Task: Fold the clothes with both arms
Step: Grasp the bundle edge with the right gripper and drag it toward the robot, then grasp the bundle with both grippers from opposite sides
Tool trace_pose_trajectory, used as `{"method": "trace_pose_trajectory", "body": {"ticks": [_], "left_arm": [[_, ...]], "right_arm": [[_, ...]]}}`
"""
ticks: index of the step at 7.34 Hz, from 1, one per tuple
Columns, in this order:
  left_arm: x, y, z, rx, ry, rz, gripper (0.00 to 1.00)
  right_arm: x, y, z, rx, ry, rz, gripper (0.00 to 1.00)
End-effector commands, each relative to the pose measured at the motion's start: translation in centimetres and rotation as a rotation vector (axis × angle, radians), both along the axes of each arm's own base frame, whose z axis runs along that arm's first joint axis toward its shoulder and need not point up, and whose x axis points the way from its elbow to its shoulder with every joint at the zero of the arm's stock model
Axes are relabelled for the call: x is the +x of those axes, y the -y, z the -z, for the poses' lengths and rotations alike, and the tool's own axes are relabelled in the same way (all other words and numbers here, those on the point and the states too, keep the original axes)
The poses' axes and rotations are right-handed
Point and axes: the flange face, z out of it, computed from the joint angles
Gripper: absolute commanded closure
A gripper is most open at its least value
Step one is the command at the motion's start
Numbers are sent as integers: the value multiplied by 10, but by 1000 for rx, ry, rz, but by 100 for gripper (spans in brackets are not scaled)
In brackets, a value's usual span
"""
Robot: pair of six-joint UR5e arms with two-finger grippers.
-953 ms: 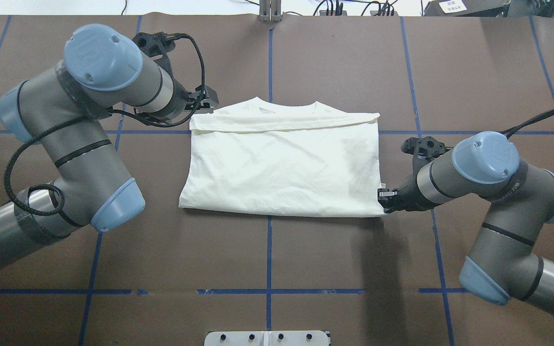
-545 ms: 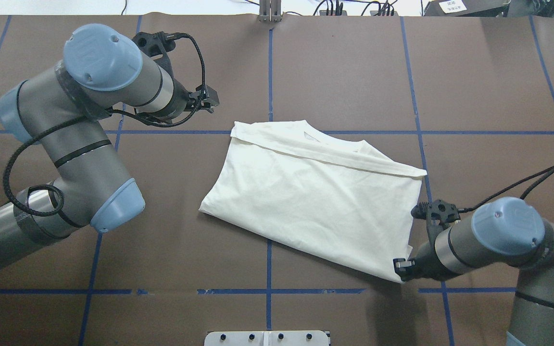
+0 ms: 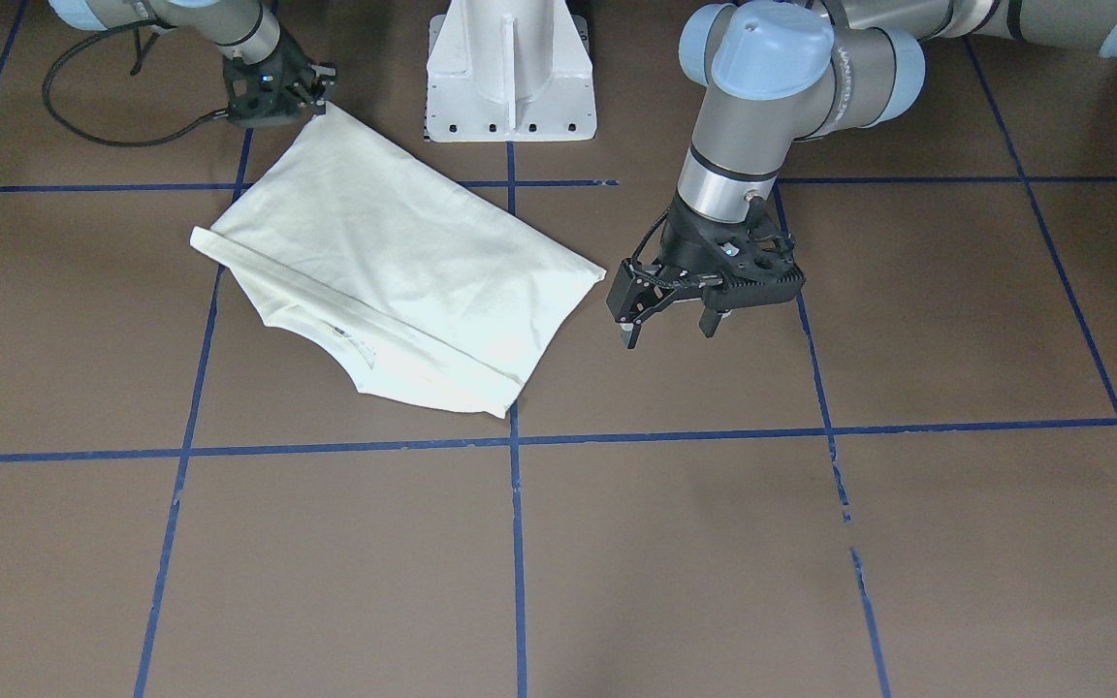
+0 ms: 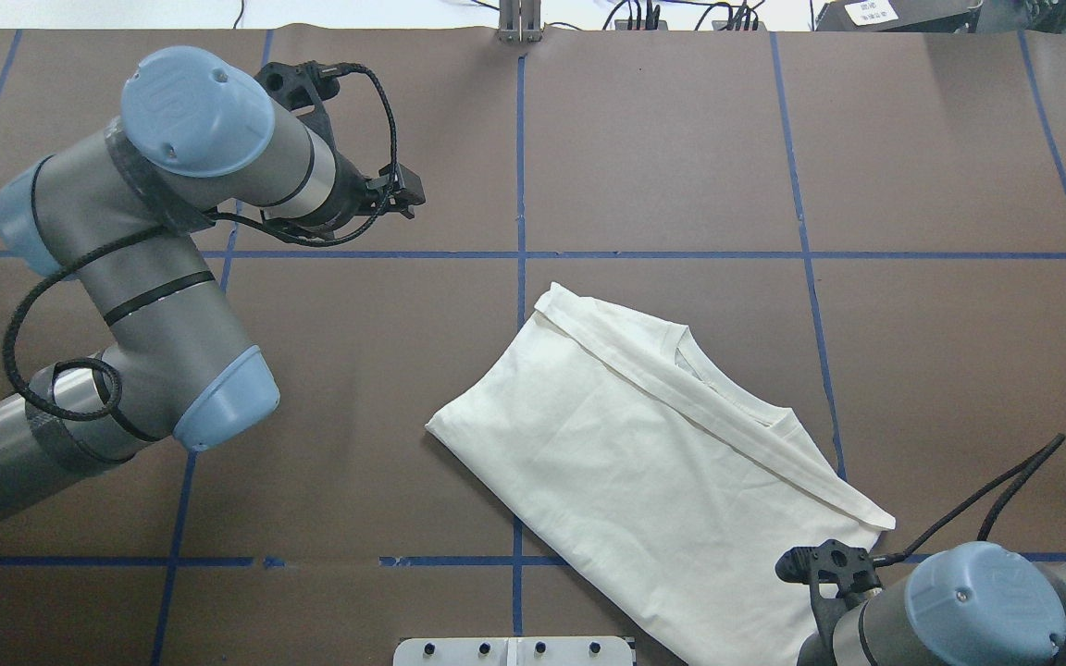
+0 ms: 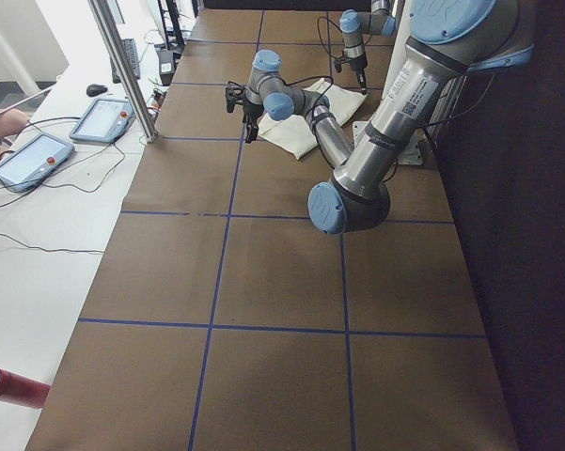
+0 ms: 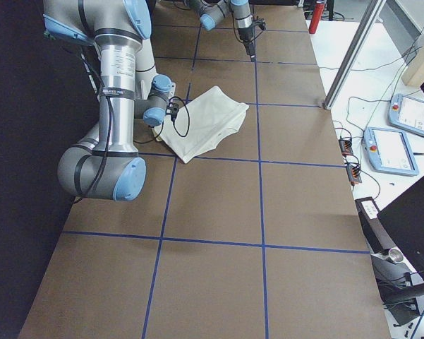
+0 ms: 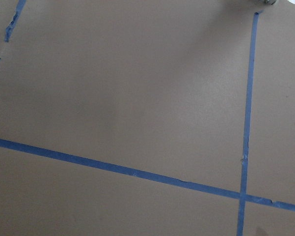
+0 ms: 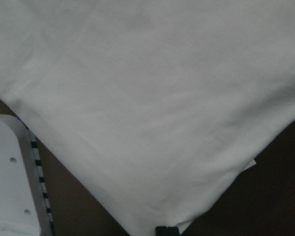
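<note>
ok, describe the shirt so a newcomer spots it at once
On the brown table with blue tape lines, look beside the white pedestal. The shirt lies there askew: folded, plain cream, one corner in the right fingers. It is the only cloth there.

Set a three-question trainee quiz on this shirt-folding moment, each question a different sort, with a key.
1. True or false: the left gripper touches the shirt.
2. Which one grips a corner of the shirt? A: left gripper. B: right gripper. C: neither.
3. Fill the gap: the left gripper's jaws stand ____.
Key: 1 false, it hangs apart from the cloth; 2 B; 3 open.
</note>
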Motion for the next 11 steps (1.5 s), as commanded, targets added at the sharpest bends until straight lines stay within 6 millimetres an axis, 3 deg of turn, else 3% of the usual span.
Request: {"method": "trace_pose_trajectory", "body": {"ticks": [1,3,5,6,7,8,11], "left_arm": [[28,-30,3,-39,-25,-35,0],[80,-104,-2,-196,-74,-57,0],[129,-163,-15,-334,-65,-66,1],[144,-168,-26,-379,-48,-20,7],[150,-167,-33,-388,-33,-1,10],[152,-163,-39,-389,-19,9,14],[151,-154,-43,-370,-10,37,25]], "right_arm": [[12,28,20,32,38,-130,0],[56,125,46,57,99,-371,0],[82,184,75,76,163,-505,0],[85,200,79,83,169,-540,0],[73,211,84,86,176,-550,0],[65,216,76,84,158,-554,0],[65,219,76,88,158,-563,0]]}}
